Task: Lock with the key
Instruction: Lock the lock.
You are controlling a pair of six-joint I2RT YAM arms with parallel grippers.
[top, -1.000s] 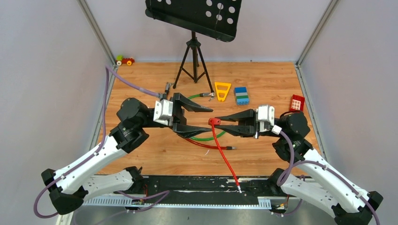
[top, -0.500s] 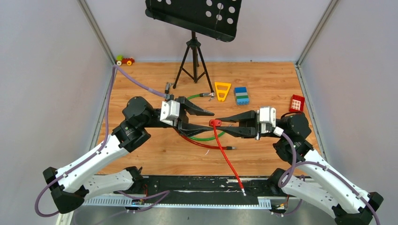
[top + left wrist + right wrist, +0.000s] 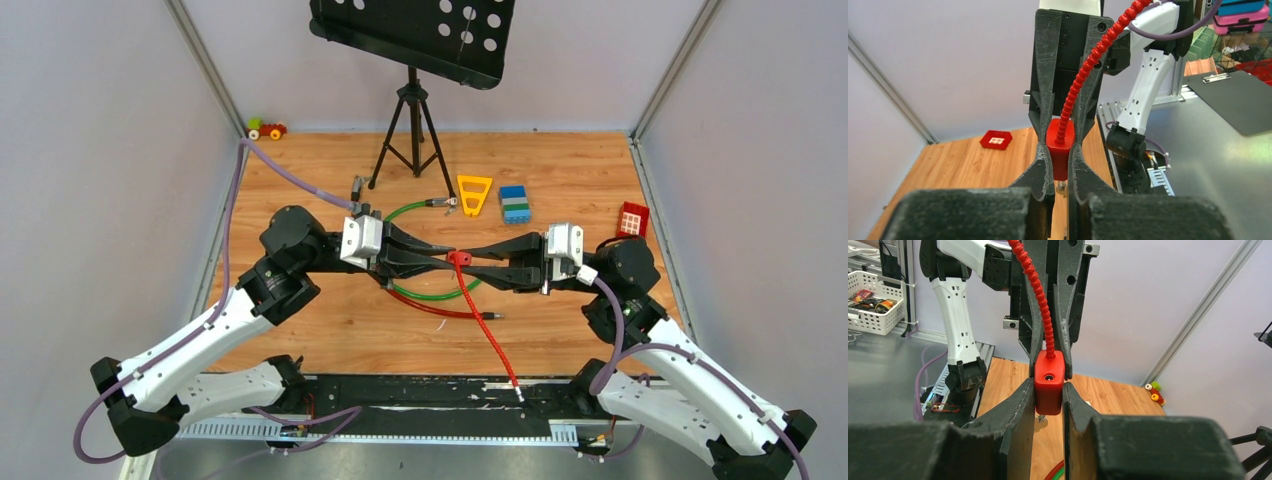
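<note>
Top view: left gripper (image 3: 447, 257) and right gripper (image 3: 471, 258) are met tip to tip, right pinched on red padlock (image 3: 459, 258), left shut around its key; red ribbed cable (image 3: 487, 325) is trailed toward near edge.
Left wrist: fingers (image 3: 1040, 172) are narrowed below padlock; key (image 3: 1062, 186) is seen as silvery stub under padlock, between them, long axis seemingly vertical, pointed up into lock.
Right wrist: fingers (image 3: 1020, 400) are clamped on padlock flanks.

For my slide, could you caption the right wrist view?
The right gripper clamps the red padlock, and the left gripper closes around its key from the opposite end.
</note>
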